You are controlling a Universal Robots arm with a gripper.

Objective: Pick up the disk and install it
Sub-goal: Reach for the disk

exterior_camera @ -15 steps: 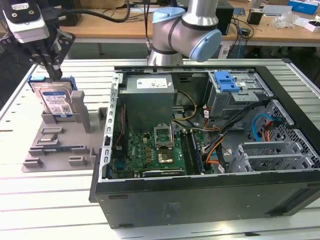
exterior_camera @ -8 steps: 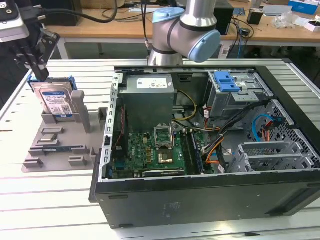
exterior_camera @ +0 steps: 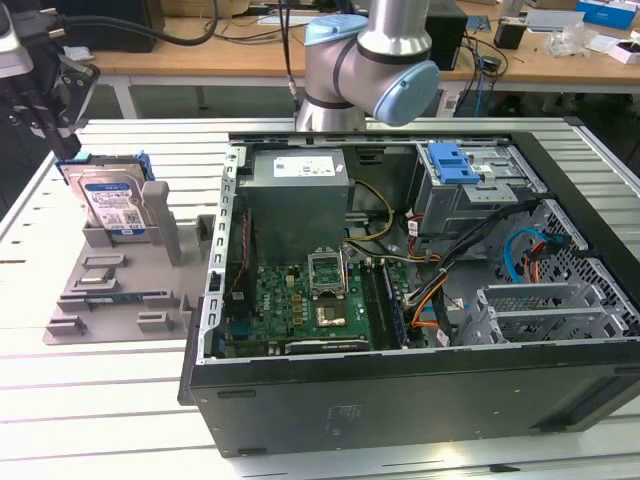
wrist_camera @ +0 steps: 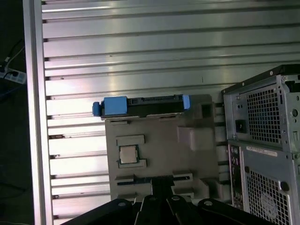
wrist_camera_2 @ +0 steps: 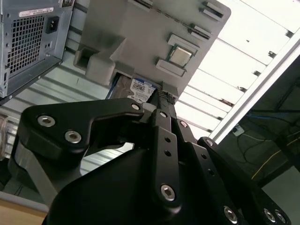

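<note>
Nothing of the task is done yet: the disk (exterior_camera: 112,205) is seen standing upright in a slot of the grey fixture tray (exterior_camera: 165,235), well apart from the open computer case (exterior_camera: 400,370). The gripper (exterior_camera: 68,148) is held above the disk, judged clenched and grasping nothing. Picking up and installing are both left. A processor chip (wrist_camera: 128,153) is also held in the tray. The drive cage (exterior_camera: 480,190), a power supply (exterior_camera: 300,190) and a motherboard (exterior_camera: 300,310) are contained in the case.
</note>
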